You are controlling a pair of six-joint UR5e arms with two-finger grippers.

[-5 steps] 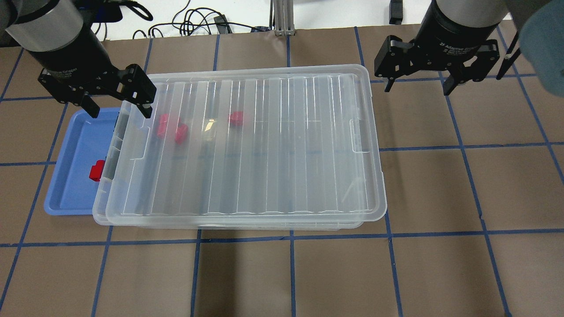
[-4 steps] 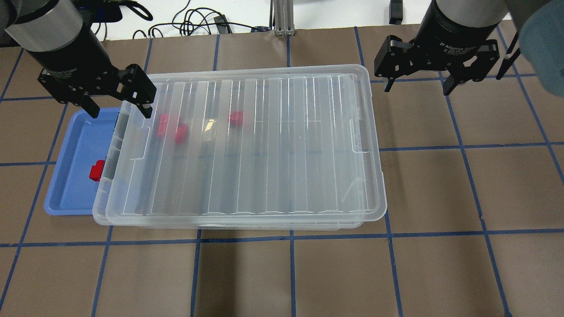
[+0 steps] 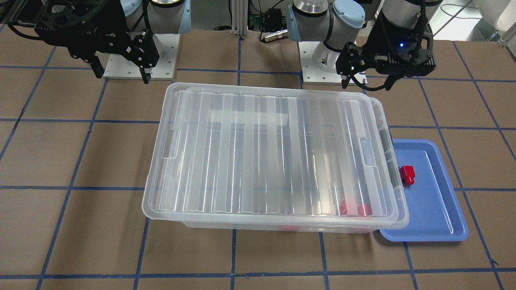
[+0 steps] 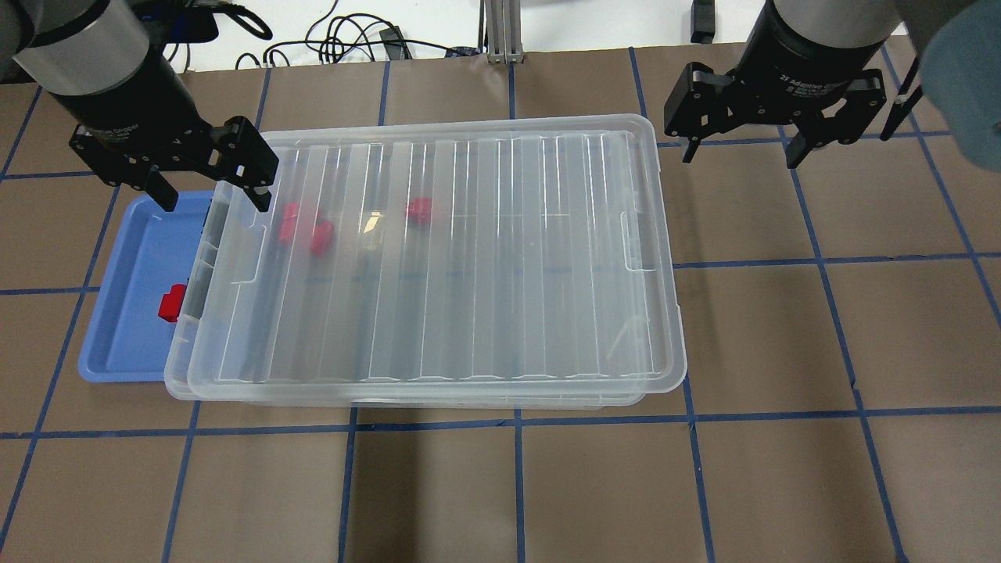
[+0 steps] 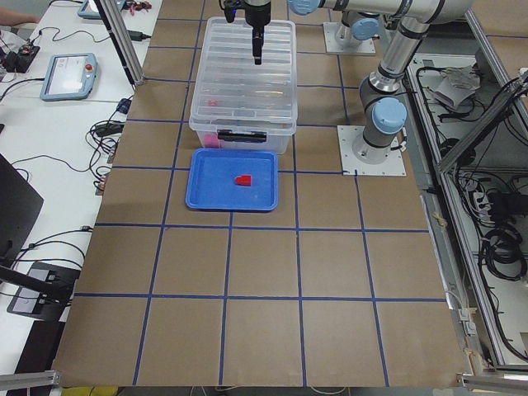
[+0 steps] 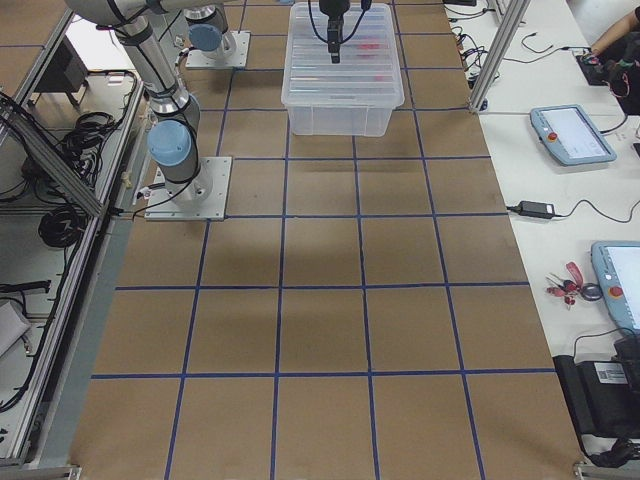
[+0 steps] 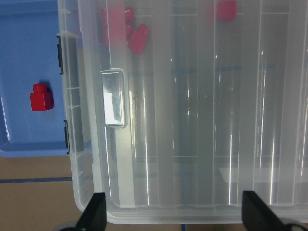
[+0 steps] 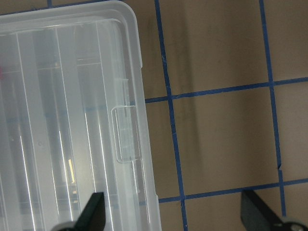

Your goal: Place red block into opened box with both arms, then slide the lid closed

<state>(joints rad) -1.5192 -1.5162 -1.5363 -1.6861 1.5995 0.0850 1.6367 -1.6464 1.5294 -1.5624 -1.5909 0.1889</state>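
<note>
Brown tabletop [image 4: 782, 336] with blue tape grid [image 4: 518, 485] — white benches [image 6: 580, 260] and cables [image 4: 332, 39] alongside

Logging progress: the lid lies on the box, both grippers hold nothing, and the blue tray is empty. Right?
No: the blue tray is not empty; it holds one red block, as the overhead exterior view shows. The rest stands.

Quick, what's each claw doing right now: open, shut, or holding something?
Left black two-finger claw: open, holding nothing.
Right black two-finger claw: open, holding nothing.
</note>
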